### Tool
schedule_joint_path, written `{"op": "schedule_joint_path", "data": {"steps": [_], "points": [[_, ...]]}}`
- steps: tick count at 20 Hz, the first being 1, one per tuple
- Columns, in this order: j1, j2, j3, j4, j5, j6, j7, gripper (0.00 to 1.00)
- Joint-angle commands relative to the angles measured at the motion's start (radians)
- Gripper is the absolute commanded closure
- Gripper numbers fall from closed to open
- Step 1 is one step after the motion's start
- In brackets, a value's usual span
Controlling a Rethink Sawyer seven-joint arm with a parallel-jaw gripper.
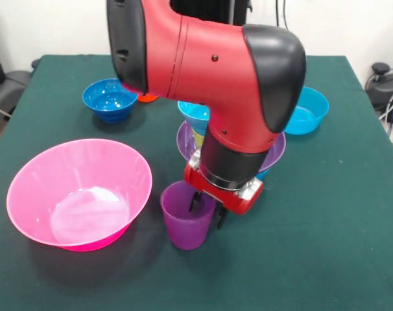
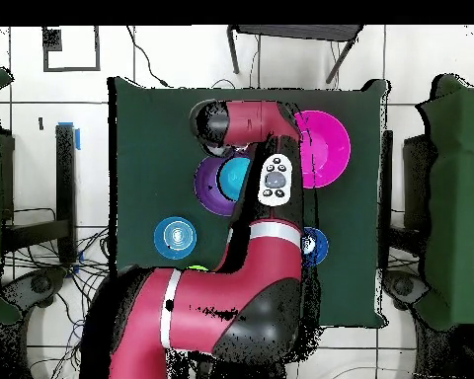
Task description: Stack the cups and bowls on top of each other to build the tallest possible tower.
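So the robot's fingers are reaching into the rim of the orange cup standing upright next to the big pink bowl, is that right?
Nearly. The front view shows the cup at the fingers is purple, not orange. The rest holds: it stands upright beside the big pink bowl, with one finger inside its rim.

The work surface is a table covered in dark green cloth, square in the overhead view. The floor beneath is pale tile with dark joint lines. Loose black cables run across the floor on one side of the table. A dark metal frame stands at the table's far edge in the overhead view. The wall behind the table is plain white. Lighting is even.
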Motion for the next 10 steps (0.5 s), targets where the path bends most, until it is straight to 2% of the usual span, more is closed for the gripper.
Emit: {"op": "schedule_joint_path", "data": {"steps": [1, 5, 10], "points": [[-0.04, 0.017, 0.143, -0.062, -0.085, -0.006, -0.384, 1.0], [-0.057, 0.023, 0.153, -0.134, -0.061, 0.112, -0.423, 1.0], [-0.06, 0.025, 0.147, -0.19, -0.053, 0.208, -0.46, 1.0]]}}
